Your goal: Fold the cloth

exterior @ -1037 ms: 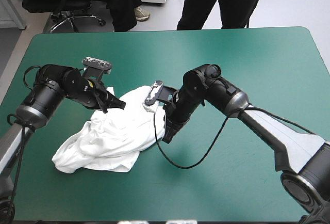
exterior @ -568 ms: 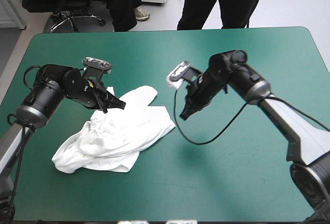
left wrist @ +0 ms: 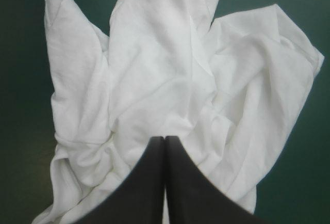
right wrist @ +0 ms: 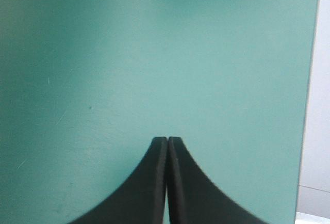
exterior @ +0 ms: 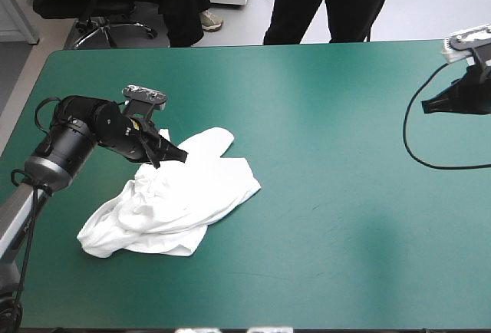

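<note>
**Crumpled heap, one gripper far off – the fold could go crooked**

The T-shirt (exterior: 175,199) lies as a crumpled heap, not spread flat, so the main risk is folding too soon: any fold made now would likely trap the bunched layers and leave a lumpy bundle. It lies under and ahead of the left gripper (exterior: 178,155), sleeves and hem overlapping at odd angles. A sideways drag from that single point would probably rake the heap tighter rather than open it.

The second risk is distance. The right gripper (exterior: 424,105) hangs well apart from the T-shirt, over bare table (exterior: 330,218) with only teal-green cover ahead of it and the table's edge just beside it. Spreading needs two holds – with one arm away, a lift by the left alone would let the cloth hang twisted.

The left jaws are pressed together into one point, the tip at the cloth's rumpled middle; no fold shows between them, so nothing is pinched. The right jaws are likewise closed tight, holding nothing and touching nothing.
</note>
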You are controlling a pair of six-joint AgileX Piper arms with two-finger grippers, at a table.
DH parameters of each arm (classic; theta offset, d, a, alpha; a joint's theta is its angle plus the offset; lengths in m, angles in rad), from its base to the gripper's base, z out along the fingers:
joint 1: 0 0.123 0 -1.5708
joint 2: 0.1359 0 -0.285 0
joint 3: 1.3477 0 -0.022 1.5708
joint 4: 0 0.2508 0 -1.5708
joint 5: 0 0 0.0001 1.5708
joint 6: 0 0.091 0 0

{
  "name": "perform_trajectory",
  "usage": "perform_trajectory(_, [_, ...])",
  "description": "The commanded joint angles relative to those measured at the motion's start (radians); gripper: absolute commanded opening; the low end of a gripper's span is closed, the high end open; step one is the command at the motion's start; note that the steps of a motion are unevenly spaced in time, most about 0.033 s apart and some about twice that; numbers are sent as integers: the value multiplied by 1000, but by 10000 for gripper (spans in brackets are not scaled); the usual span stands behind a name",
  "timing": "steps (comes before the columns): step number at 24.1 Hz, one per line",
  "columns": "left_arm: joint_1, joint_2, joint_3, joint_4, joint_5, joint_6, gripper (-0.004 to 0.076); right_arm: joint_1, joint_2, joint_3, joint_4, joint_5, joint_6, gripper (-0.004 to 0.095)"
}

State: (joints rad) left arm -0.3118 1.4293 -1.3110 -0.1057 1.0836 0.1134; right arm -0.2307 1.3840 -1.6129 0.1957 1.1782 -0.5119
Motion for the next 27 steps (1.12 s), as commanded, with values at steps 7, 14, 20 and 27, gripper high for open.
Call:
perform_trajectory(7, [-6, -31, -34, -18, -26, -18, -17, 62, -188, -27, -18, -35, 37, -13])
perform_trajectory(14, [-6, -20, -34, 1, -1, 17, 124, 82, -204, -27, -47, -61, 62, -13])
perform_trajectory(20, [-6, 60, -32, -23, 1, 50, 500, 82, -204, -27, -89, -89, 96, -13])
perform_trajectory(27, [-7, 179, -24, -11, -31, 50, 580, 82, -204, -27, -90, -89, 96, -13])
